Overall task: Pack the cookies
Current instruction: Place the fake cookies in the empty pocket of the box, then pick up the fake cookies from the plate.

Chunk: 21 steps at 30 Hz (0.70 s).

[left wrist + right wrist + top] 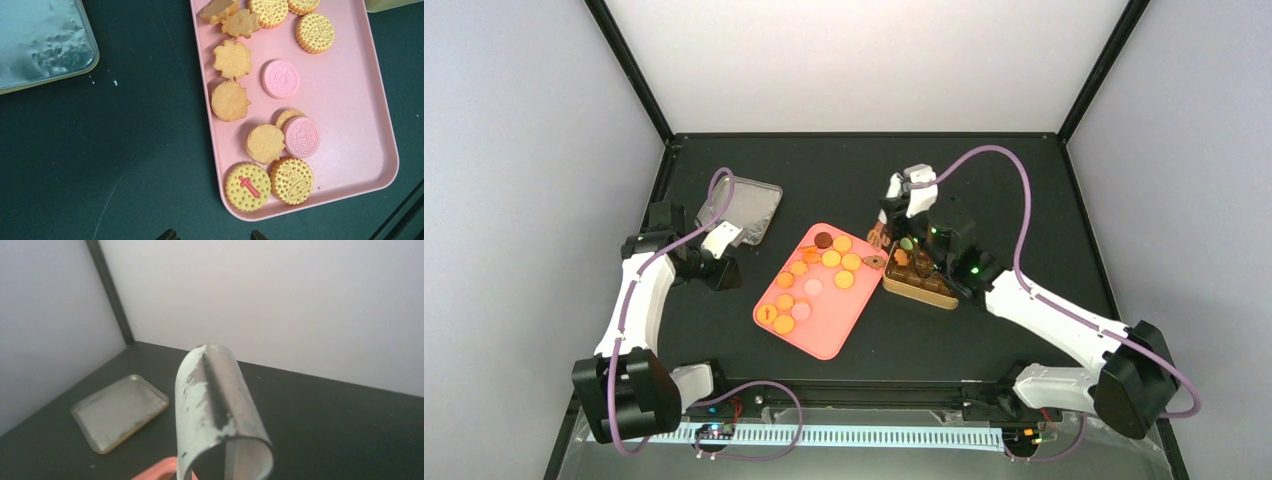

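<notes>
Cookies (231,59) on one pink tray (350,125), two of them pink, one lid (40,45).

A pink tray (350,125) lies slantwise on the dark worktop (100,150) and fills the right half of the view. The cookies (232,60) lie flat on it, mostly toward its left side: yellow flower-shaped ones, yellow round dotted ones and two pink cookies (281,79), the lower of which overlaps a yellow one. A cross-marked cookie (248,186) sits in the near corner, touching a dotted neighbour. A silvery metal lid (40,45) lies at upper left, apart from the tray. At the bottom edge the gripper (213,236) shows two dark fingertips (169,234), apart with nothing between them.
</notes>
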{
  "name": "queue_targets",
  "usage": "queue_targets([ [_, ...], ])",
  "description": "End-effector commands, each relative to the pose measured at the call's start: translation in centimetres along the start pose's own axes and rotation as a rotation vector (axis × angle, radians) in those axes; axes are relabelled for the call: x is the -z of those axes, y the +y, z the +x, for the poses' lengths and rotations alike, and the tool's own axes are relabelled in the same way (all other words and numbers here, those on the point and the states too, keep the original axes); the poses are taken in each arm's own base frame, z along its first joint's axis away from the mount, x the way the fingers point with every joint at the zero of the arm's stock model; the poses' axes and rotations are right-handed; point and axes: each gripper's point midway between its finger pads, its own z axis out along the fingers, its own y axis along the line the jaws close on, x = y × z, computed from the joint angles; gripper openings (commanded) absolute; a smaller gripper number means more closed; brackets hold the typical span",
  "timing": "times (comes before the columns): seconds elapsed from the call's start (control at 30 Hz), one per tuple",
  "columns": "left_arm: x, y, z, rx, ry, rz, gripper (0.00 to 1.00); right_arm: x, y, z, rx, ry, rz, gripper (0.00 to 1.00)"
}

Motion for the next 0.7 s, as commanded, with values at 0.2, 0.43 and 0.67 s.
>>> queue_targets([
  [0.2, 1.2, 0.0, -0.3, -0.029, -0.009, -0.034, 0.4, -3.3, 9.8, 0.0, 0.039, -0.001, -0.185, 0.27],
  [0.43, 1.0, 0.3, -0.1, -0.032, -0.003, -0.046, 0.41, -3.5, 11.2, 4.1, 0.049, 0.061, -0.189, 0.31],
  [0.67, 1.1, 0.2, -0.1, -0.032, -0.006, -0.048, 0.42, -4.7, 11.9, 3.5, 0.064, 0.046, -0.187, 0.33],
])
